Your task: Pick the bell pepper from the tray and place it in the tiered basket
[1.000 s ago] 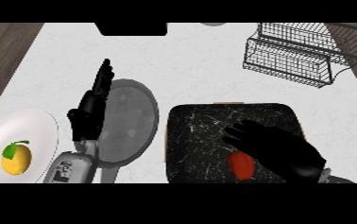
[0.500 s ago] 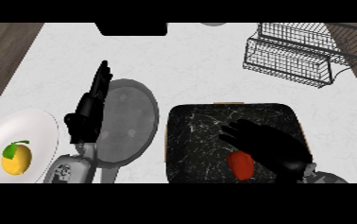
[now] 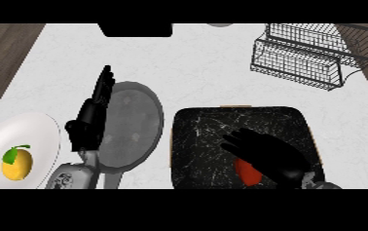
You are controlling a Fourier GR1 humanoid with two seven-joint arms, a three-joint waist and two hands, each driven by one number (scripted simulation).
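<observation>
A red bell pepper (image 3: 248, 173) lies in the near part of a black marbled tray (image 3: 208, 127) at the lower right. My right hand (image 3: 267, 154) hovers over the tray with its fingers spread, covering most of the pepper's right side; whether it touches the pepper is unclear. The black wire tiered basket (image 3: 305, 54) stands at the far right of the counter. My left hand (image 3: 92, 115) rests open with fingers up, at the left beside a grey pan.
A round grey pan (image 3: 129, 123) lies left of the tray. A white plate (image 3: 39, 137) with a yellow fruit (image 3: 16, 162) sits at the lower left edge. A dark object (image 3: 135, 29) stands at the far counter edge.
My right hand has moved left and settled lower over the pepper. The left hand, tray and pepper stay where they were.
</observation>
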